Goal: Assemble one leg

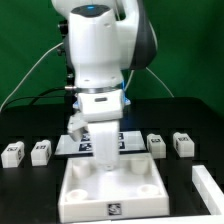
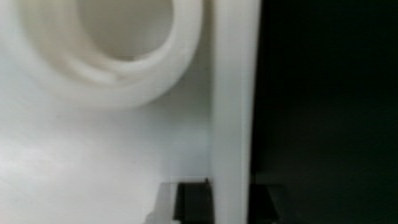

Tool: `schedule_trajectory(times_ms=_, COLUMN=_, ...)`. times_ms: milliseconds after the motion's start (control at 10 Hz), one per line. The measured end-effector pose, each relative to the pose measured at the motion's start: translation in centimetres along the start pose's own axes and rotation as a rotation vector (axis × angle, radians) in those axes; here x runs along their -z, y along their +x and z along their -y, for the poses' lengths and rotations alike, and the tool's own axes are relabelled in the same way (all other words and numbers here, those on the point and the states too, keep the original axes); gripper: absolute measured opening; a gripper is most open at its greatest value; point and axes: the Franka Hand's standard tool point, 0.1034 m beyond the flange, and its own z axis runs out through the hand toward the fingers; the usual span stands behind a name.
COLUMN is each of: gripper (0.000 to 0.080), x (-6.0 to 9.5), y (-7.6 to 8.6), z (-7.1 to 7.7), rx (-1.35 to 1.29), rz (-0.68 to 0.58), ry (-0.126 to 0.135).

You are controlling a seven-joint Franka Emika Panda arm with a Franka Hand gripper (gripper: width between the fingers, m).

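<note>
The large white square top [image 1: 75, 190] lies at the front of the table. My gripper [image 1: 103, 160] reaches down onto its far rim. In the wrist view the top's upright rim wall [image 2: 231, 110] runs between my two dark fingers [image 2: 191, 203], which close on it from both sides. My gripper [image 2: 230, 192] is shut on that wall. A round corner socket [image 2: 98, 50] of the top shows beside the wall. The legs, small white tagged pegs, lie loose on the table: two at the exterior view's left [image 1: 12, 152] [image 1: 40, 151] and two at its right [image 1: 157, 145] [image 1: 183, 143].
The marker board [image 1: 70, 146] lies flat behind the top, partly hidden by my arm. A long white bar [image 1: 207, 187] lies at the exterior view's right front. The table is black cloth [image 1: 30, 195].
</note>
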Motion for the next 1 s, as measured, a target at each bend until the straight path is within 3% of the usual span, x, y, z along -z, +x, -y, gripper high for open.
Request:
schedule_trajectory(times_ms=300, gripper=0.0054, x=0.0, y=3.1, z=-3.2, rx=-0.019, rz=-0.022, ry=-0.021)
schedule_trajectory(times_ms=400, gripper=0.0054, x=-0.3, y=4.3, z=-3.8, rx=-0.015, rz=-0.029, ry=-0.013)
schedule_trajectory(times_ms=600, gripper=0.0054, x=-0.6, y=5.4, z=-4.0, rx=-0.022, rz=-0.028, ry=0.021)
schedule_trajectory(times_ms=1000, gripper=0.0054, x=-0.6, y=5.5, z=-4.0, rx=-0.034, rz=-0.022, ry=0.031)
